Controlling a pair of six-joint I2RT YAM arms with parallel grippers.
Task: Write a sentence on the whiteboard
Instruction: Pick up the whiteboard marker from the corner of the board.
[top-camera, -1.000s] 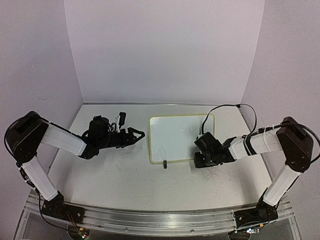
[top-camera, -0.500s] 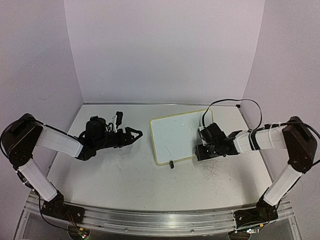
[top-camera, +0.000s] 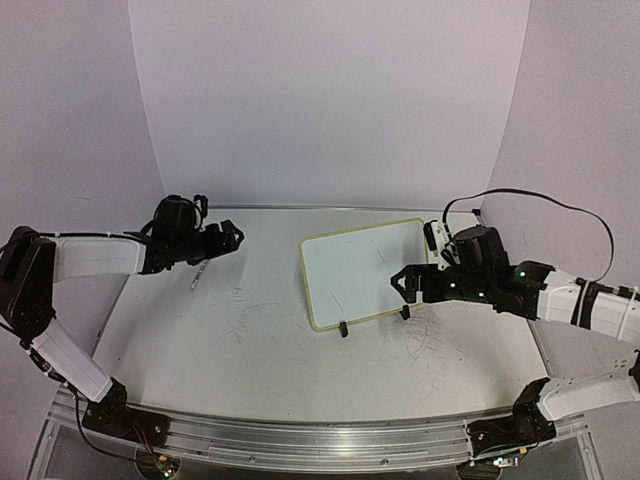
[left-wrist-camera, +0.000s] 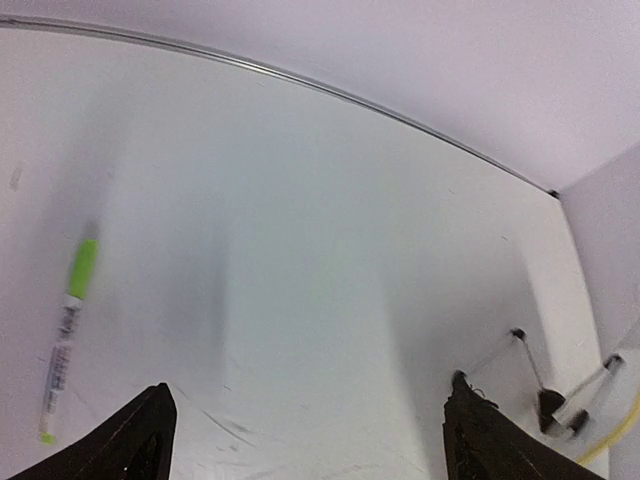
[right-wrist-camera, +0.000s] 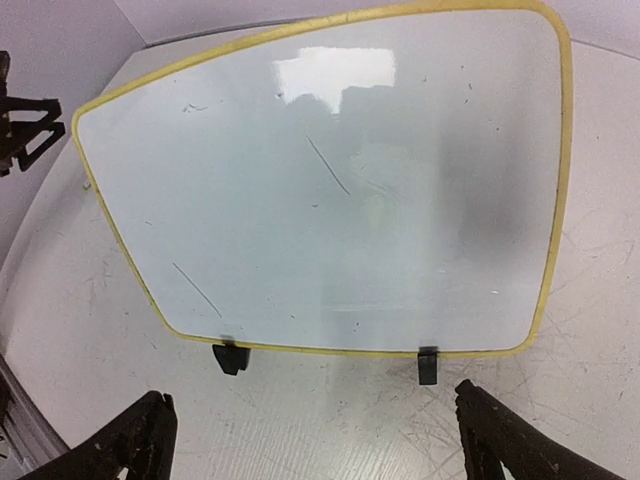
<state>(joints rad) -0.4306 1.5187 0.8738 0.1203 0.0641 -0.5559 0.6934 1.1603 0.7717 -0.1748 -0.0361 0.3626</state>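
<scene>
The whiteboard (top-camera: 355, 272) (right-wrist-camera: 330, 180) stands tilted on the table on its black stand feet (right-wrist-camera: 428, 365), yellow-green rim around it. No sentence shows on its face, only a few thin stray strokes. My right gripper (top-camera: 400, 284) (right-wrist-camera: 315, 440) is open, just off the board's near right edge, touching nothing. My left gripper (top-camera: 232, 240) (left-wrist-camera: 310, 440) is open and empty at the far left of the table, well away from the board. A white marker with a green cap (top-camera: 198, 275) (left-wrist-camera: 70, 320) lies on the table beside it.
The scuffed white tabletop (top-camera: 270, 350) runs to purple walls at the back and sides. A black cable (top-camera: 540, 205) loops above the right arm. The board's wire stand (left-wrist-camera: 545, 400) shows at the right edge of the left wrist view.
My right gripper opened wide and drew back to the right off the board, which turned slightly. My left arm swung back to the far left and opened wider; the marker now lies on the table.
</scene>
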